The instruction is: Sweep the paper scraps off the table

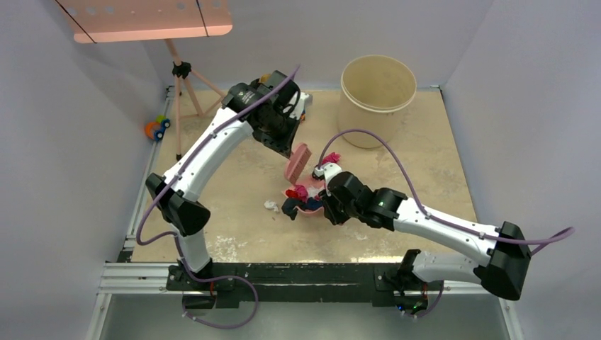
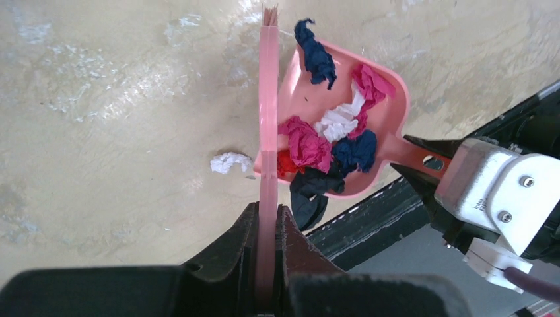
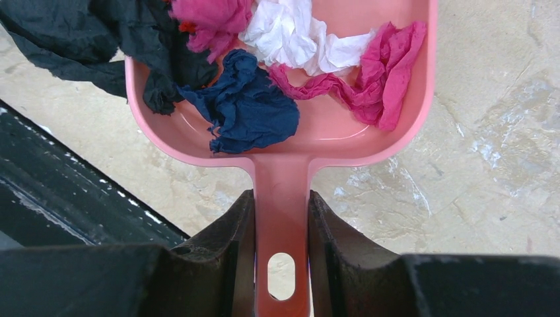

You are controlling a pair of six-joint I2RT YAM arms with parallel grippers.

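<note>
My left gripper [image 1: 285,144] is shut on the pink brush [image 1: 298,162], held on edge above the table [image 1: 234,177]; in the left wrist view the brush [image 2: 268,99] runs up from the gripper [image 2: 267,228]. My right gripper [image 1: 328,203] is shut on the handle of the pink dustpan [image 1: 310,207], which is lifted and tilted. The dustpan [image 3: 330,132] holds several paper scraps: navy [image 3: 247,105], white [image 3: 284,33], pink [image 3: 383,72]. A dark scrap [image 2: 307,205] hangs over its lip. One white scrap [image 1: 271,205] lies on the table beside it and also shows in the left wrist view [image 2: 226,162]. A pink scrap [image 1: 332,157] lies behind the right wrist.
A tall beige bucket [image 1: 378,95] stands at the table's back right. A wooden tripod [image 1: 186,78] stands at the back left corner. Bright toy blocks [image 1: 156,128] lie off the table's left edge. The black front rail [image 1: 283,273] carries both arm bases.
</note>
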